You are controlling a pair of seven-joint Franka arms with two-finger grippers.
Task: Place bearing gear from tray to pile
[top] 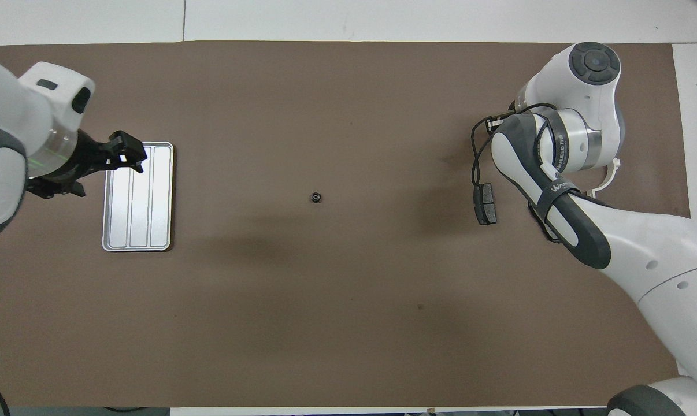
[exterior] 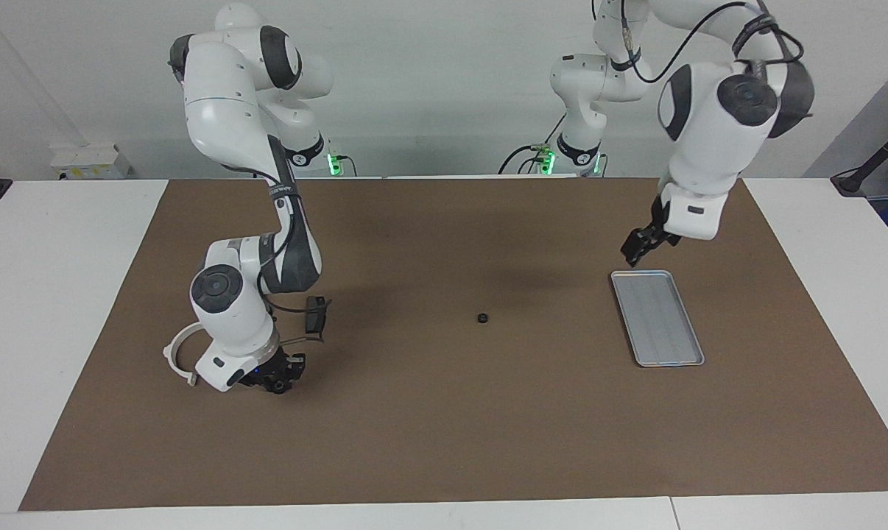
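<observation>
While the bearing gear (exterior: 481, 318) lies alone mid-mat, well apart from the tray (exterior: 657, 317) | left claw (exterior: 635, 248) spread, holding nothing, over tray's rim farthest from robots | right claw (exterior: 276, 375) low at pile (top: 485, 203), grip unclear

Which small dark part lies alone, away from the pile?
The round bearing gear, alone mid-mat; the flat brake pads lie together toward the right arm's end.

You see the bearing gear (exterior: 481, 319) lying alone mid-mat, the left gripper (exterior: 633, 252) raised over the tray (exterior: 657, 317) edge farthest from the robots.
</observation>
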